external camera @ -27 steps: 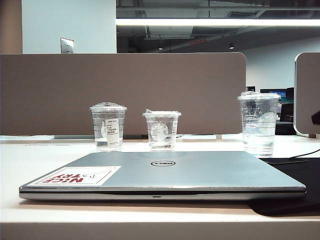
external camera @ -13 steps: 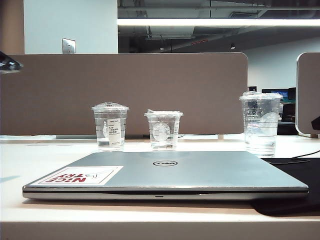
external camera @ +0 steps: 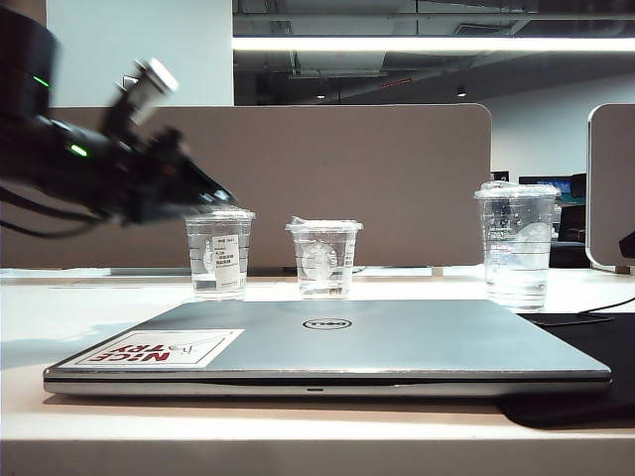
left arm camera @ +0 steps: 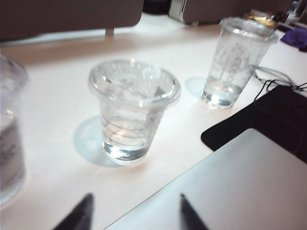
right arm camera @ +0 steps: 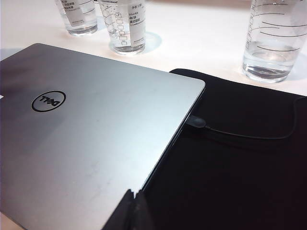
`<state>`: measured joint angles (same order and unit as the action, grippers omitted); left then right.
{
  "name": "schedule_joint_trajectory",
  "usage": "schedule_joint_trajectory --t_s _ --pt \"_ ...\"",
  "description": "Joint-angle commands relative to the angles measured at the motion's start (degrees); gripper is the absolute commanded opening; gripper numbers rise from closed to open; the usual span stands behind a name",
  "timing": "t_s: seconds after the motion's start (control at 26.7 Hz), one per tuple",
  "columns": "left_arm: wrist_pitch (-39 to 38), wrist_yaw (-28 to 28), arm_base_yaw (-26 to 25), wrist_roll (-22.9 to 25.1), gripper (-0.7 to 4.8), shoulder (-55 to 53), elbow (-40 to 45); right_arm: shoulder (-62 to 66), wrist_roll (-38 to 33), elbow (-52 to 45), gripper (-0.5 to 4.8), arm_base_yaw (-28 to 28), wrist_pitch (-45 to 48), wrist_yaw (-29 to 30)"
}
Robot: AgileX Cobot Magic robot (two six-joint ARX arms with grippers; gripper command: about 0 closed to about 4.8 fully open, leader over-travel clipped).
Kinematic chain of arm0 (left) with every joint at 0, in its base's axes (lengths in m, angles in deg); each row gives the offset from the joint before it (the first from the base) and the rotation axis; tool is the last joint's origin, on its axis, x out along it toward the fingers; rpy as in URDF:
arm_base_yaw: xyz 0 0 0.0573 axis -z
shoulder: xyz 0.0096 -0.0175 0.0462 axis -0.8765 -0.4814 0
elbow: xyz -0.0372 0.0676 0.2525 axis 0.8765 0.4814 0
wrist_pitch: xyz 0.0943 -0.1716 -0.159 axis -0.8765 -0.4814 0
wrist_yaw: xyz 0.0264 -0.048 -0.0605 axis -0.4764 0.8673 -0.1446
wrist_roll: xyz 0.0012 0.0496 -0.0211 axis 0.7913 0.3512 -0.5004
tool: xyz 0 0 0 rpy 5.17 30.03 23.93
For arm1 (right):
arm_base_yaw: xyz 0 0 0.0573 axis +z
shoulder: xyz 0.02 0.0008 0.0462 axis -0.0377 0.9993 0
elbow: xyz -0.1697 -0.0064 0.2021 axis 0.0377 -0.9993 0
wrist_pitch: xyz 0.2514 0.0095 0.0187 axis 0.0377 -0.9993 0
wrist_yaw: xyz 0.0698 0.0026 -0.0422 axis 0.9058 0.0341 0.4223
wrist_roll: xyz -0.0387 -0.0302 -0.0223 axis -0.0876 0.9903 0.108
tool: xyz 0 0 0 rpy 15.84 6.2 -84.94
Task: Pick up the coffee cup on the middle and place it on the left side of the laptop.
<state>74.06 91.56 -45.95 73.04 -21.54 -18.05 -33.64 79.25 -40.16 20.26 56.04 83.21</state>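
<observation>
The coffee cup (external camera: 323, 258) is short, clear and flat-lidded, and stands in the middle of the row behind the laptop (external camera: 327, 342). My left gripper (external camera: 213, 195) reaches in from the left, blurred, at the height of the cup lids, beside the domed-lid cup (external camera: 218, 253). In the left wrist view the coffee cup (left arm camera: 132, 110) stands straight ahead of my left gripper (left arm camera: 135, 206), whose fingers are open and empty, above the laptop's edge (left arm camera: 230, 187). My right gripper (right arm camera: 133, 201) is shut and empty over the laptop's (right arm camera: 86, 124) edge; the coffee cup (right arm camera: 123, 26) is far from it.
A taller clear cup (external camera: 514, 248) stands at the right, beside a black mat (right arm camera: 230, 167) under the laptop's right side. A cable (right arm camera: 240, 134) runs across the mat from the laptop. A grey partition (external camera: 298, 178) closes the back of the desk.
My left arm has swung into the exterior view from the left edge and now reaches toward the cups. Cups and laptop have not moved.
</observation>
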Motion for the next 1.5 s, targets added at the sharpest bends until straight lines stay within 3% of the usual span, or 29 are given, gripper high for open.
schedule_joint_trajectory --t_s 0.04,0.11,0.26,0.6,0.71,0.9,1.12,1.5 --pt "0.74 -4.24 1.51 0.26 3.43 -4.79 -3.37 -0.04 -0.02 -0.22 -0.05 0.04 1.03 -0.09" --pt "0.72 -5.68 2.21 0.26 4.12 -7.63 -5.22 -0.04 -0.02 -0.22 -0.05 0.04 1.01 -0.11" --pt "0.76 -5.81 2.21 0.24 4.79 -11.26 -7.65 -0.04 -0.02 -0.22 -0.05 0.04 1.01 -0.02" --pt "0.72 -6.05 3.50 0.48 4.79 -15.78 -13.88 -0.04 -0.02 -0.22 -0.05 0.07 1.01 -0.07" --pt "0.63 -6.32 4.96 3.45 4.79 -16.33 -15.17 -0.04 -0.02 -0.22 -0.05 0.07 1.01 -0.09" --pt "0.28 -13.99 9.07 8.17 4.79 -18.82 -17.62 -0.04 -0.02 -0.22 -0.05 0.04 1.01 -0.09" --pt "-3.61 -17.86 10.01 5.42 4.79 -22.64 -22.80 -0.04 -0.02 -0.22 -0.05 0.04 1.01 -0.11" --pt "-5.51 -17.57 10.05 2.80 4.79 -27.69 -28.57 -0.04 -0.02 -0.22 -0.05 0.04 1.01 -0.09"
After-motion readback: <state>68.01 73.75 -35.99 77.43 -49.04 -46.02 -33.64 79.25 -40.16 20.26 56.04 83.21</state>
